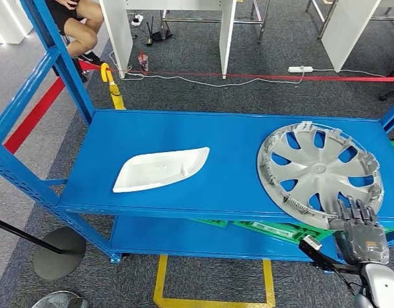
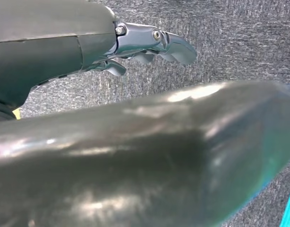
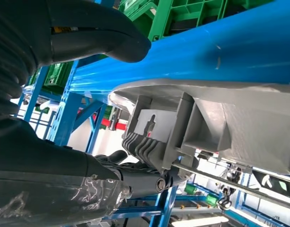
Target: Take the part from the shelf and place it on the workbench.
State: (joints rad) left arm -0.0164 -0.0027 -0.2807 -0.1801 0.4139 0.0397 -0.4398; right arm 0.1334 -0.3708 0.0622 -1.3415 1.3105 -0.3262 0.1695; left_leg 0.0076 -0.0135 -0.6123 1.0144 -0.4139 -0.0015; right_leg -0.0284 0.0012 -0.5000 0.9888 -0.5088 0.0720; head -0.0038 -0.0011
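Blue metal shelf (image 1: 151, 138) standing on grey carpet (image 1: 282, 48), red tape line (image 1: 263, 76) beyond at 12 o'clock, a seated person's legs (image 1: 81, 25) at 11 o'clock. Silver hubcap (image 1: 320, 172) lying flat at the shelf's 3 o'clock end, round, no long axis, ribbed side up, near rim overhanging the front edge. White plastic part (image 1: 160, 169) lying left of centre, long axis from 8 to 2 o'clock. Right hand (image 1: 359, 232) open at the hubcap's near rim at 5 o'clock, fingers over the top, thumb beneath. Left hand (image 2: 150, 45) over carpet, fingers extended, holding nothing.
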